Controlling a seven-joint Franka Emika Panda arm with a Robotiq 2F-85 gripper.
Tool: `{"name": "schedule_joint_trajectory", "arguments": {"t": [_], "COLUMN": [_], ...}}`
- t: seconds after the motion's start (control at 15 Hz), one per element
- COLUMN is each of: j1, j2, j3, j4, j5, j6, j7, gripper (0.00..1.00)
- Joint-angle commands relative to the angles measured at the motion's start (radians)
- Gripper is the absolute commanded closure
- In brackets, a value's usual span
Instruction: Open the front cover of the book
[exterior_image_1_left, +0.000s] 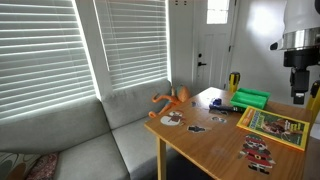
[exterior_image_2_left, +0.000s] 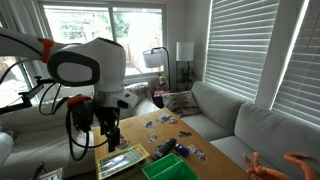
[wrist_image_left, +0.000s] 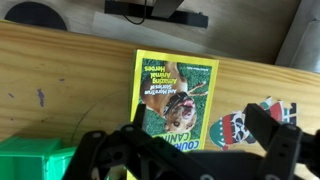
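The book (wrist_image_left: 172, 95) lies flat and closed on the wooden table (wrist_image_left: 80, 80). Its yellow-bordered front cover faces up with a green and red picture. It also shows in both exterior views (exterior_image_1_left: 275, 125) (exterior_image_2_left: 124, 158). My gripper (wrist_image_left: 195, 140) hangs above the book's near end, open, with its two dark fingers spread wide and nothing between them. In an exterior view the gripper (exterior_image_1_left: 297, 82) is well above the book. In an exterior view the gripper (exterior_image_2_left: 108, 135) is just over the book's far end.
A bright green box (exterior_image_1_left: 252, 98) (exterior_image_2_left: 168, 168) (wrist_image_left: 35, 160) stands beside the book. Small colourful cut-out pieces (exterior_image_1_left: 258, 150) (exterior_image_2_left: 160, 125) (wrist_image_left: 250, 125) lie scattered on the table. A grey sofa (exterior_image_1_left: 80, 140) borders the table.
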Motion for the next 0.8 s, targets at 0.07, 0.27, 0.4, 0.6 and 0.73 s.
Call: {"name": "schedule_joint_trajectory", "arguments": {"t": [0.07,0.27,0.4,0.6,0.73], "j1": [-0.041,-0.046,-0.05,-0.058,-0.055], "j2": [0.066,0.117,0.157,0.213,0.247], "j3": [-0.067,-0.125,-0.156,-0.19,-0.211], "j4": [0.028,0.036,0.039,0.052,0.061], "j5": [-0.011,0.035,0.062,0.105,0.168], "j6": [0.027,0.026,0.025,0.028,0.023], "j7": [-0.042,-0.113,-0.157,-0.212,-0.264], "gripper": [0.0,0.0,0.0,0.0,0.0]}}
